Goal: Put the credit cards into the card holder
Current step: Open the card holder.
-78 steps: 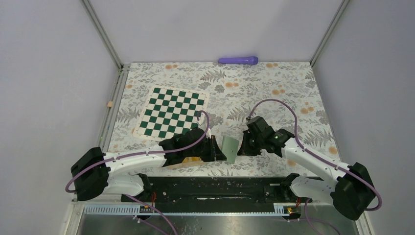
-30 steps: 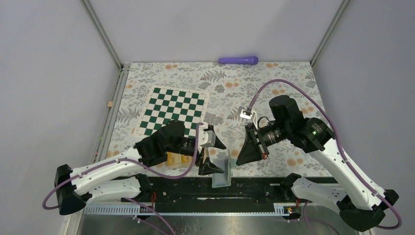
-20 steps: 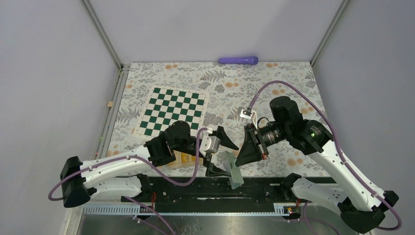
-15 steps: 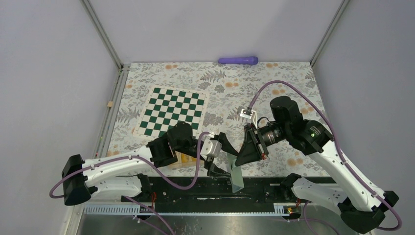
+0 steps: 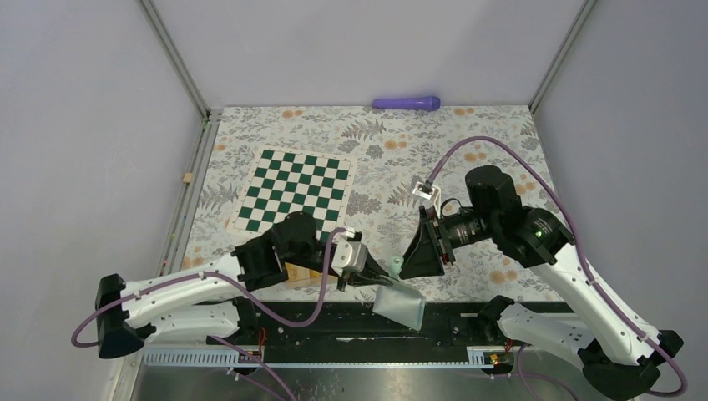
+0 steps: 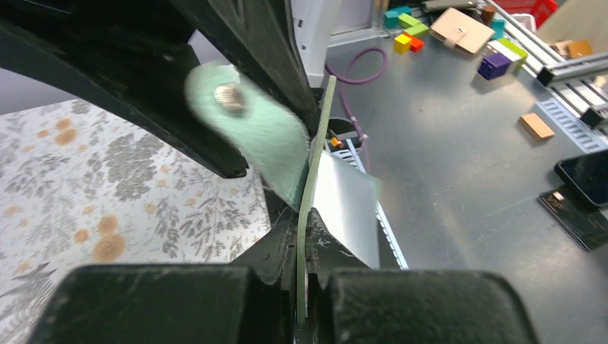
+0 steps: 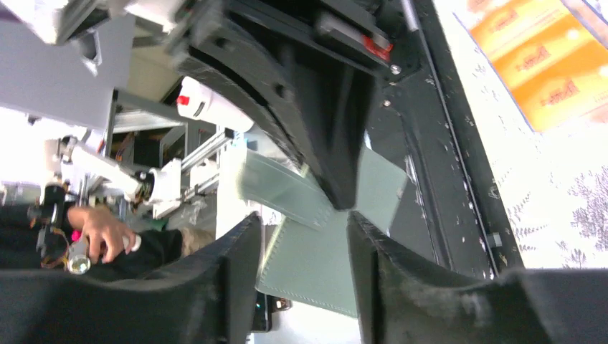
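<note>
Floral-patterned cloth covers the table (image 5: 467,142). A green-and-white chequered board (image 5: 294,190) lies left of centre in the top view, and a purple cylindrical object (image 5: 407,103) lies at the upper edge.

**Task thing.** The sage-green, near-square card holder (image 5: 399,305) is off the table at lower centre of the top view, above the black base rail. Its rounded flap with the metal snap button stands away from the body, so the holder appears to be unfastened.

**Left hand.** The left hand (image 6: 301,251) is closed tight on one edge of the card holder. The left wrist view shows that edge clamped between the fingers.

**Right hand.** The right hand (image 7: 305,226) has its fingers partly apart and grips nothing visible. The holder shows beyond the gap between them.

**Progress.**
1. Done: the holder is lifted and apparently opened.
2. Not done: the thin orange-yellow plastic credit cards (image 7: 545,68) lie on the table at the upper right of the right wrist view, beside the left arm. No card is visible in the holder.
3. Remaining: picking up each card and inserting it, most likely with the free right hand.
</note>
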Robot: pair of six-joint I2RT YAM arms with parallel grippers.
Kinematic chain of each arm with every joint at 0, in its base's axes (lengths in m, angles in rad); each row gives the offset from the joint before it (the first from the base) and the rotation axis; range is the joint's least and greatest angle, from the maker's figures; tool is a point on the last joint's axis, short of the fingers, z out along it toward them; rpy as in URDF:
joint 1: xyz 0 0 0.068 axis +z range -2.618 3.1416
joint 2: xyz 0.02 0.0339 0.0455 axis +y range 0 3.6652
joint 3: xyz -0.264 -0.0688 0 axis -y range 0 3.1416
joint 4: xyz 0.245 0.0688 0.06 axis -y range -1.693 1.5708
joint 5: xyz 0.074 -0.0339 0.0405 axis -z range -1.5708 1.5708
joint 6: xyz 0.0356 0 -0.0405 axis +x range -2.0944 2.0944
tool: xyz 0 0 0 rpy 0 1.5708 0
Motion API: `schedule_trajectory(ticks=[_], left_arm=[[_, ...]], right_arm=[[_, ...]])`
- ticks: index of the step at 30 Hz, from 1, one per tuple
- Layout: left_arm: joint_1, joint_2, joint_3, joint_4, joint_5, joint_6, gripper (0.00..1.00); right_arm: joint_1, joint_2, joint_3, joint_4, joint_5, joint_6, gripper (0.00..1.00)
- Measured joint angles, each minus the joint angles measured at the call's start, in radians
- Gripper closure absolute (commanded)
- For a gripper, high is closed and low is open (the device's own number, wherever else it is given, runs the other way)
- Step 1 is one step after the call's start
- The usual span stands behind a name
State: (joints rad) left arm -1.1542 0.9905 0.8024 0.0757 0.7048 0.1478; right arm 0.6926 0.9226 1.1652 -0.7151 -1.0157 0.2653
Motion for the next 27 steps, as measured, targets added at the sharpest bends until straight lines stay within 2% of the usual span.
schedule_trajectory(ticks=[2,4,10,17,23,25,27], left_arm=[[0.0,-0.034,-0.001,-0.017,-0.047,-0.016,1.0],[0.0,-0.066,-0.001,-0.031,-0.093,-0.046,1.0],[0.004,-0.092,0.002,-0.115,-0.167,-0.152,1.0],[0.008,-0.064,0.045,-0.211,-0.197,-0.23,1.0],[0.016,-0.038,0.074,-0.221,-0.195,-0.29,1.0],[0.016,-0.037,0.075,-0.209,-0.193,-0.309,1.0],[0.016,-0.037,0.075,-0.195,-0.193,-0.327,1.0]], right_arm=[[0.0,-0.006,0.0,-0.013,0.058,-0.008,0.23],[0.0,-0.02,0.0,-0.024,0.119,-0.023,0.15],[0.0,-0.076,-0.01,-0.053,0.188,-0.058,0.07],[0.0,-0.077,-0.058,-0.04,0.184,-0.053,0.06],[0.001,-0.071,-0.062,-0.036,0.211,-0.051,0.1],[0.009,-0.063,-0.072,-0.035,0.232,-0.051,0.17],[0.022,-0.054,-0.089,-0.031,0.247,-0.047,0.29]])
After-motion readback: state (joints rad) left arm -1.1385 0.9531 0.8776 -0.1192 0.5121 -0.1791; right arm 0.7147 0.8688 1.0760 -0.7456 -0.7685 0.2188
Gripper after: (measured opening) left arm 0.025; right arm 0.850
